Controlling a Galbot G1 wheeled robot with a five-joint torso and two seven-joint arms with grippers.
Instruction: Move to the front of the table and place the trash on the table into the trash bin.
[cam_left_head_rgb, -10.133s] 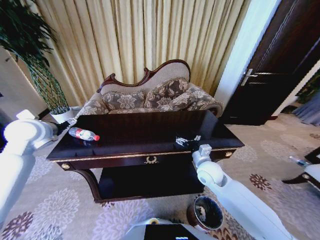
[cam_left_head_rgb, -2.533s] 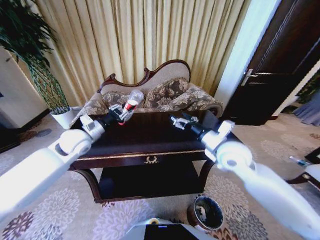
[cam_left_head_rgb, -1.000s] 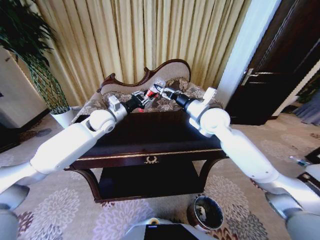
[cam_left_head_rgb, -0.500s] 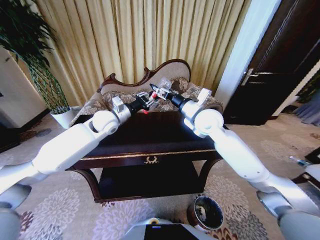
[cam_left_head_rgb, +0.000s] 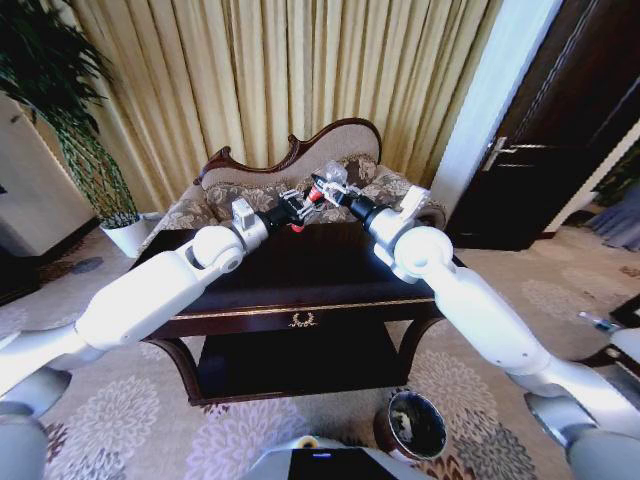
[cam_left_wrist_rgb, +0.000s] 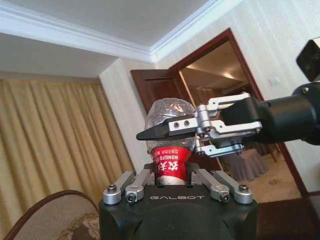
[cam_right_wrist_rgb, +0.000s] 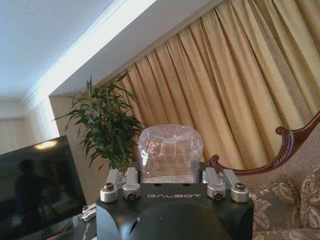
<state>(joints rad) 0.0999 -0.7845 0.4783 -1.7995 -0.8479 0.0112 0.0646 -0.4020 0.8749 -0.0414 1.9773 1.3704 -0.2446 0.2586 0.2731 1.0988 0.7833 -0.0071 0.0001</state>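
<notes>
**Bottle held between both grippers above the bench**

Head view: both arms stretched forward, meeting high over the far edge of the bench (cam_left_head_rgb: 300, 268). Left gripper (cam_left_head_rgb: 293, 209) and right gripper (cam_left_head_rgb: 330, 190) close together, the clear bottle (cam_left_head_rgb: 320, 186) with red label between them, held in the air above the far edge, clear of the top. Sofa (cam_left_head_rgb: 300, 195) and curtains (cam_left_head_rgb: 280, 80) behind. Trash bin (cam_left_head_rgb: 412, 425) on the carpet near the bench's front right leg, well below the arms.

Left wrist view: left gripper (cam_left_wrist_rgb: 175, 181) with jaws clamped on the bottle (cam_left_wrist_rgb: 170, 145) at its red-labelled part, clear bottom end pointing away from the camera. Right gripper (cam_left_wrist_rgb: 200, 132) reaching in from the side, one jaw lying across the bottle's clear part, the other behind.

Right wrist view: right gripper (cam_right_wrist_rgb: 172, 186) with jaws closing on the clear body of the bottle (cam_right_wrist_rgb: 170, 152), its domed base standing out beyond them. Plant (cam_right_wrist_rgb: 107, 127) and curtains behind.
</notes>
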